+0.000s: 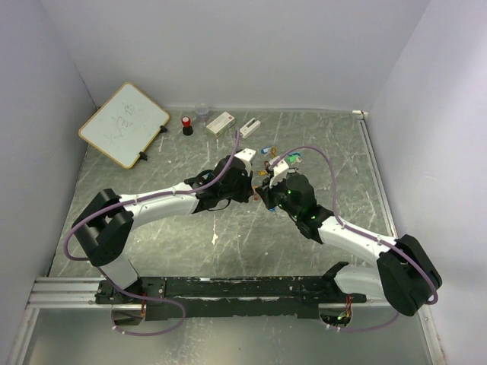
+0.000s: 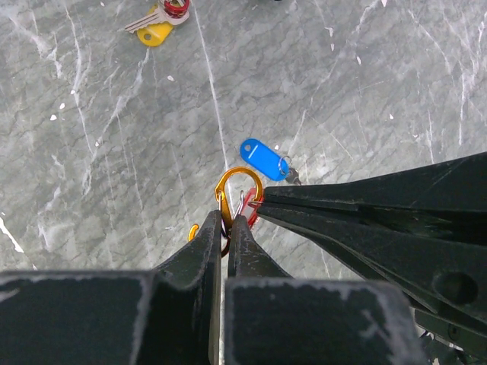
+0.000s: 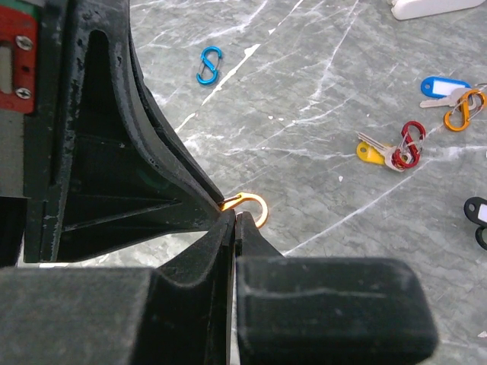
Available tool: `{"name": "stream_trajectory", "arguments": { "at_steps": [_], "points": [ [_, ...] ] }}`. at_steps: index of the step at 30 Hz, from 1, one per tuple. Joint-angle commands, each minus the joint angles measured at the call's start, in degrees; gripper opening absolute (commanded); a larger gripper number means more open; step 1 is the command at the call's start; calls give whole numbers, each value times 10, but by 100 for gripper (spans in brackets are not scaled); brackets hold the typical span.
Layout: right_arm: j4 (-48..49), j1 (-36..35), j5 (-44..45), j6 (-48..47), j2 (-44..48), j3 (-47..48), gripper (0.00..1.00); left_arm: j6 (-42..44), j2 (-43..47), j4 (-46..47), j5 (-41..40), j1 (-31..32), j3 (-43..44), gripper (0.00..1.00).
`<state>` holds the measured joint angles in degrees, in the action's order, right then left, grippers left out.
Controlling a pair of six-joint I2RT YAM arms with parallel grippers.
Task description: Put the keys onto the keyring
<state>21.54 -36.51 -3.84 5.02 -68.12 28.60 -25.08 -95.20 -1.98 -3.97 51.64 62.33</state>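
From above, the two arms reach inward over the grey marbled table (image 1: 175, 251) and meet near its middle, the left gripper (image 1: 251, 193) and right gripper (image 1: 266, 187) tip to tip; what lies between them is too small to make out here. Some of the keys (image 1: 266, 150) lie just beyond the grippers, showing blue and green tags, and a whiteboard (image 1: 124, 124) leans in the far left corner. In the left wrist view, the left gripper's jaws are pressed together on an orange clip (image 2: 240, 185), whose upper loop stands clear above the fingertips while a sliver of its lower end shows to the left of them. The right gripper's long black fingers (image 2: 365, 220) come in from the right and end right against the clip, with a bit of red at their tips. A blue-tagged key (image 2: 262, 158) lies on the table just beyond the clip, and a yellow-tagged key (image 2: 154, 33) sits well apart at the top edge, hooked to a red clip (image 2: 176, 6). In the right wrist view, the right gripper's jaws are fully closed – the orange loop pokes out just above their tips, but whether they actually pinch it cannot be told. The left gripper's finger meets the loop from the left. A blue clip (image 3: 206, 65) lies alone farther off, the yellow-tagged key and red clip lie to the right, and a black tag (image 3: 477, 213) shows at the right edge.
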Motion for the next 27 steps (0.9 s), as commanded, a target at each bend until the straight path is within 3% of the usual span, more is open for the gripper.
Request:
{"name": "stream_trajectory", "arguments": {
  "at_steps": [1,27],
  "points": [
    [2,-5,8,-8,-8,18,0,1,15,2,14,4,23,7],
    [2,-7,57,-1,6,10,0,10,42,-6,34,5,10,7]
  ]
}}
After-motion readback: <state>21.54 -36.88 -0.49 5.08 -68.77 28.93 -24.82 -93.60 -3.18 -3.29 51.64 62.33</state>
